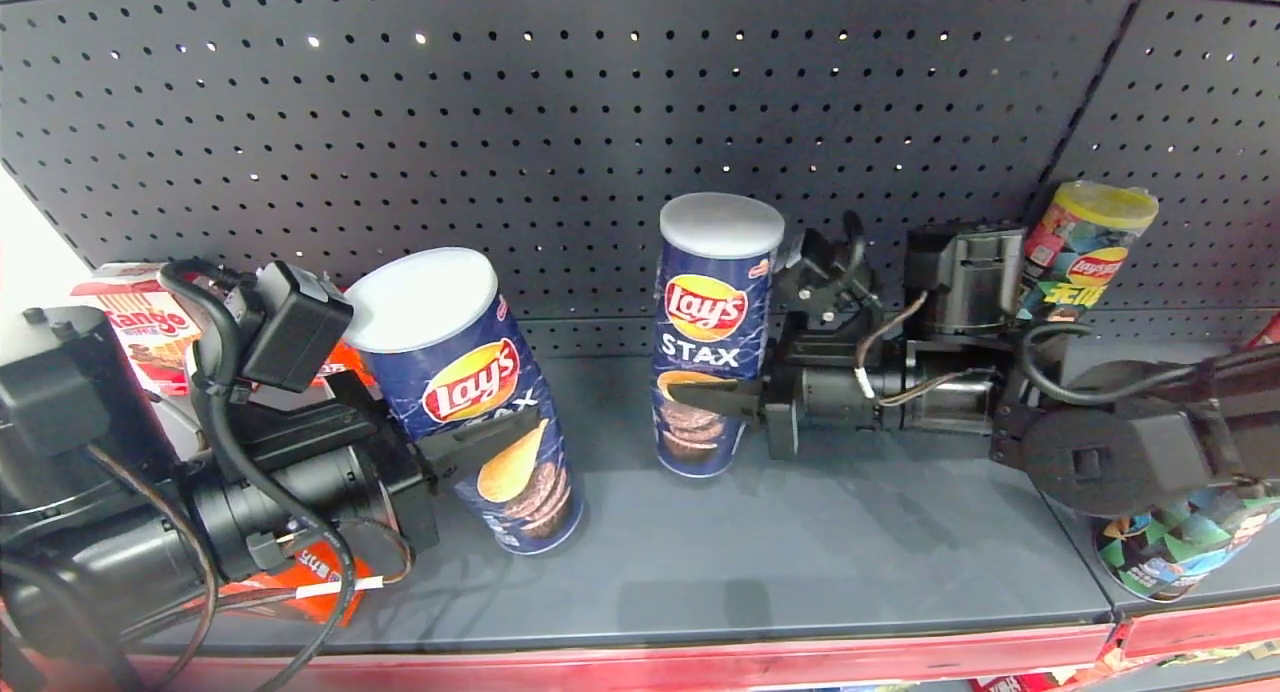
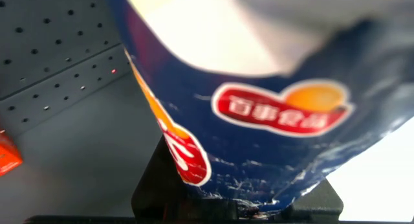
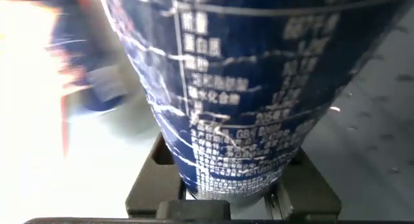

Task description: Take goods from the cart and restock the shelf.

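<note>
Two blue chip cans with white lids are on the grey shelf (image 1: 800, 542), each clamped in a tool. Left can (image 1: 470, 392) leans, its lid tipped toward the robot's left and its base low near the shelf's front; whether the base touches the shelf I cannot tell. Left tool (image 1: 480, 442) is closed on its lower half, one dark finger crossing the label. In the left wrist view this can (image 2: 272, 120) rises from between the tool's pads (image 2: 236, 198). Right can (image 1: 710, 332) stands nearly upright farther back, well apart from the left can, its base at the shelf surface. Right tool (image 1: 715, 397) grips it at mid-height from the robot's right; the right wrist view has the can's printed side (image 3: 259, 88) wedged between the fingers (image 3: 155, 185). Behind both runs a dark pegboard (image 1: 600, 122). To the right, a yellow-lidded can (image 1: 1085, 242) leans against the pegboard, and a patterned can (image 1: 1170, 552) stands near the front edge. At the left end sit a wafer box (image 1: 150, 322) and an orange pack (image 1: 320, 572).
</note>
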### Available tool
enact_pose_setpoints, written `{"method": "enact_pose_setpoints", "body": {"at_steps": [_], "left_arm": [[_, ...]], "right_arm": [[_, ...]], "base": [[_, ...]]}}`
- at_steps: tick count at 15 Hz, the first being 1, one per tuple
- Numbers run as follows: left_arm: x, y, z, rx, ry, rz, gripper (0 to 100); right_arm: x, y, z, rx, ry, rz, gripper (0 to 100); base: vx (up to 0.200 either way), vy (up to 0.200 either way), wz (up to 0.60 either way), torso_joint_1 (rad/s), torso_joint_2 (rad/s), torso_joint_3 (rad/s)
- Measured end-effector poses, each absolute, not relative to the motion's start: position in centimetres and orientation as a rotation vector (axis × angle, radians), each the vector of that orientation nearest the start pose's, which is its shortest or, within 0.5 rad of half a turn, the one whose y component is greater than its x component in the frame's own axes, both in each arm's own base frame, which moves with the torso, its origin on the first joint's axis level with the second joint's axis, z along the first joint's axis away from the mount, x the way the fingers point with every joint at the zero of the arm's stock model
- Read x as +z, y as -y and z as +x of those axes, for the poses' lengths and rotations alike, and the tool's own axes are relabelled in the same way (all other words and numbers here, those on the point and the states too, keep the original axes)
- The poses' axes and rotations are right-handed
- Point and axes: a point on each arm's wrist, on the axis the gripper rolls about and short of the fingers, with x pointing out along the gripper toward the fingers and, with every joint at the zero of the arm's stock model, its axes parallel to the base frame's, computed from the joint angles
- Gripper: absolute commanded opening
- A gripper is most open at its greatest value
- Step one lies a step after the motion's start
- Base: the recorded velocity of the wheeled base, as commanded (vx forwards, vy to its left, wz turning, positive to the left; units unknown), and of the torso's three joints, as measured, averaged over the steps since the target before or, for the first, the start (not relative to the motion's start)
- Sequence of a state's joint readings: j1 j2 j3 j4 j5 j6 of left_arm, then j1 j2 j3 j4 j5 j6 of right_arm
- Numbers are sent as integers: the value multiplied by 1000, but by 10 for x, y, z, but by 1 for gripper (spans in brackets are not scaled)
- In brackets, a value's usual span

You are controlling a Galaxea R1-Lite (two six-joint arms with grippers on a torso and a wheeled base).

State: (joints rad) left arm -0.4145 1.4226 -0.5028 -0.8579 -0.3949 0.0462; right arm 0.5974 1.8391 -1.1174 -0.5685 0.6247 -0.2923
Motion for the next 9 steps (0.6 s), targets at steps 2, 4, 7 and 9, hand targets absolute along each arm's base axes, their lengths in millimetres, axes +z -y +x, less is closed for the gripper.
{"method": "enact_pose_setpoints", "body": {"at_steps": [2, 4, 7, 9], "left_arm": [[198, 95, 200, -800, -44, 43, 0], [198, 93, 202, -787, -42, 44, 0], [198, 91, 202, -781, -44, 44, 0], [198, 91, 203, -778, -44, 43, 0]], "right_arm": [[216, -202, 271, 1318, 82, -245, 0], [208, -195, 260, 1378, 124, -241, 0], [189, -191, 252, 1410, 113, -254, 0], [179, -192, 252, 1414, 113, -291, 0]], "base": [[0, 0, 0, 0, 0, 0], [0, 0, 0, 0, 0, 0], [0, 0, 0, 0, 0, 0], [0, 0, 0, 0, 0, 0]]}}
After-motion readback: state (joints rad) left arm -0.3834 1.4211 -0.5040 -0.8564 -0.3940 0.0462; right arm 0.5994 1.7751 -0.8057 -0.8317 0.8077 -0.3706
